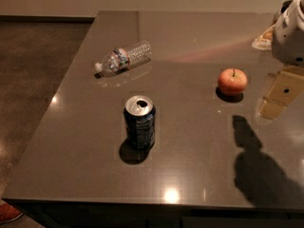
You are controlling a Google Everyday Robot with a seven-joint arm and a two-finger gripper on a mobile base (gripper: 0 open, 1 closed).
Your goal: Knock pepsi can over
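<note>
Found pepsi can [139, 122] upright, so knocked nothing yet; spotted gripper [278, 96], probably, well apart rightward; could not tell whether open or closed.

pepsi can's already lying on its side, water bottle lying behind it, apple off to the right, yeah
No: the pepsi can stands upright, as the camera view shows. The water bottle does lie behind it, and the apple sits to the right. The gripper is at the right edge, apart from the can.
</note>
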